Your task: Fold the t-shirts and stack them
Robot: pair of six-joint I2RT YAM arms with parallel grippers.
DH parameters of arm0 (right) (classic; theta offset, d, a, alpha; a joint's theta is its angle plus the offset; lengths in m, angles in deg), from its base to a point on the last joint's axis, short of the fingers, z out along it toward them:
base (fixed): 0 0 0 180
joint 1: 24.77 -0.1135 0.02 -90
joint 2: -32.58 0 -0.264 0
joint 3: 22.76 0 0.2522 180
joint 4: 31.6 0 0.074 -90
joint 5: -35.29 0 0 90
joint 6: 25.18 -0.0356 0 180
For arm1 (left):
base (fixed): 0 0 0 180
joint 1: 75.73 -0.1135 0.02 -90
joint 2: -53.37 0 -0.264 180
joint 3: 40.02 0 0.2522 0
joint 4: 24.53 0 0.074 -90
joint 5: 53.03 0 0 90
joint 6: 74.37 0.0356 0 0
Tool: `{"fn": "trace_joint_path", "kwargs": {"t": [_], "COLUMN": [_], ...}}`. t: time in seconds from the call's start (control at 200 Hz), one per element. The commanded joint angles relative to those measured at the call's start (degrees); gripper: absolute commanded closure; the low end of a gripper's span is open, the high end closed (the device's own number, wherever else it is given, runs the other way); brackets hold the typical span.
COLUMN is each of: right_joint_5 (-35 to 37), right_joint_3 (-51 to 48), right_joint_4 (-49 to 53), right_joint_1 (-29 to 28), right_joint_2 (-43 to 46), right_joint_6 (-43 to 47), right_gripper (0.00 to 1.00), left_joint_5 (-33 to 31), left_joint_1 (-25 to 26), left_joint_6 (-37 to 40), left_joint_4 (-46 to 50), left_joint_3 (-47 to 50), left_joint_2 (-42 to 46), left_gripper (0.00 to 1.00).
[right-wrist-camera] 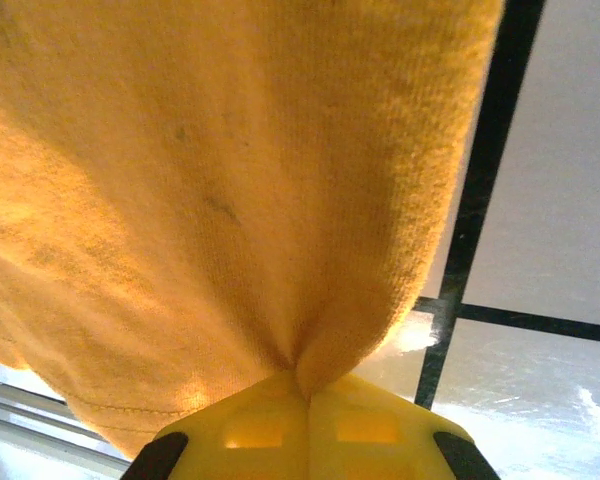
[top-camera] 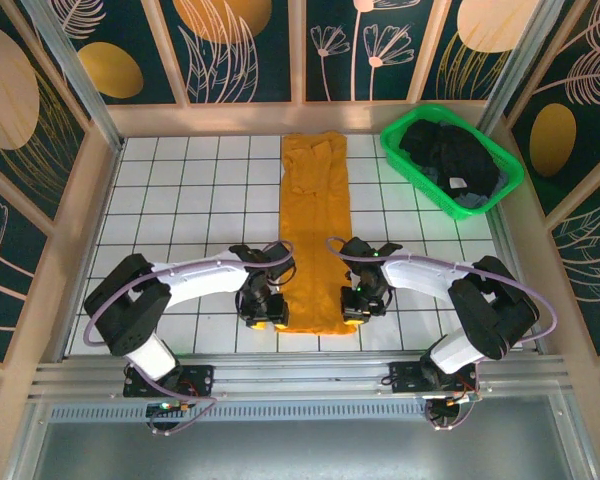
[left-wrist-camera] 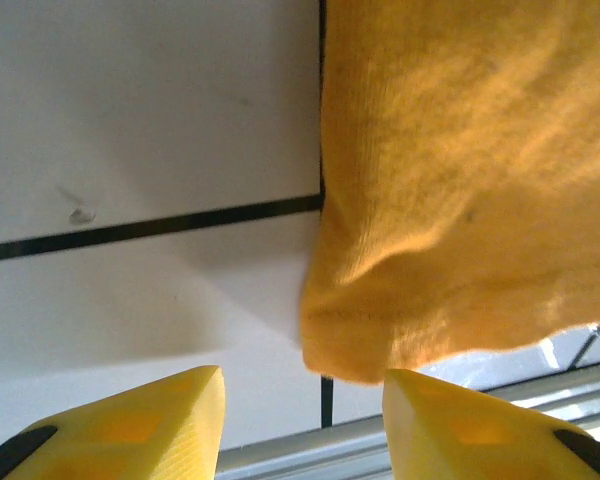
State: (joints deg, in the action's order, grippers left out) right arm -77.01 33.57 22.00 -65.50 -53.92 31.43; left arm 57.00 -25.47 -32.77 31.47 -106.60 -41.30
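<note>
Bright orange-yellow soft cloth t-shirt [top-camera: 315,215], long strip running 12 to 6 o'clock on white gridded surface [top-camera: 180,190]; right pincer [right-wrist-camera: 308,395] pinching its 5 o'clock corner, left pincer [left-wrist-camera: 303,400] spread at the 7 o'clock corner, gripping nothing; likely risk: one-sided lift would skew the fold.

1. No text, brand, number or sign could be read in any of the views.
2. A small white tag [top-camera: 458,183] lay on the dark clothes [top-camera: 435,150] in the green basket [top-camera: 412,168], at about 1 o'clock in the top view. Whatever it carried was too small to read.
</note>
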Motion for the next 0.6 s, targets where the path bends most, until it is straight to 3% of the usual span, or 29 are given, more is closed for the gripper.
{"fn": "trace_joint_path", "kwargs": {"t": [0.0,0.14,0.255,0.315,0.48,0.591], "right_joint_5": [-1.8,-2.7,-3.2,-3.7,-5.1,-5.3], "right_joint_3": [-0.8,-1.3,-1.7,-2.0,-2.5,-0.6], "right_joint_4": [0.7,0.0,-0.4,-0.6,0.1,1.5], "right_joint_1": [-0.9,-2.0,-3.0,-3.4,-4.1,-3.9], "right_joint_2": [1.2,1.6,1.8,2.1,3.5,5.1], "right_joint_6": [0.1,-0.7,-1.3,-1.5,-1.8,-2.8], "right_gripper": [1.0,1.0,1.0,1.0,1.0,1.0], "left_joint_5": [1.3,1.2,1.7,3.0,8.7,7.2], "left_joint_1": [0.2,0.3,0.3,0.3,0.3,0.3], "left_joint_6": [-0.9,0.1,0.4,0.0,-2.5,-3.8], "left_joint_4": [-3.1,-5.2,-5.6,-6.1,-8.3,-6.3], "left_joint_3": [-0.4,-0.4,2.3,4.3,9.0,6.7], "left_joint_2": [-2.5,-6.1,-5.7,-4.1,2.7,5.5], "left_gripper": [0.54,0.61,0.9,1.0,1.0,1.0]}}
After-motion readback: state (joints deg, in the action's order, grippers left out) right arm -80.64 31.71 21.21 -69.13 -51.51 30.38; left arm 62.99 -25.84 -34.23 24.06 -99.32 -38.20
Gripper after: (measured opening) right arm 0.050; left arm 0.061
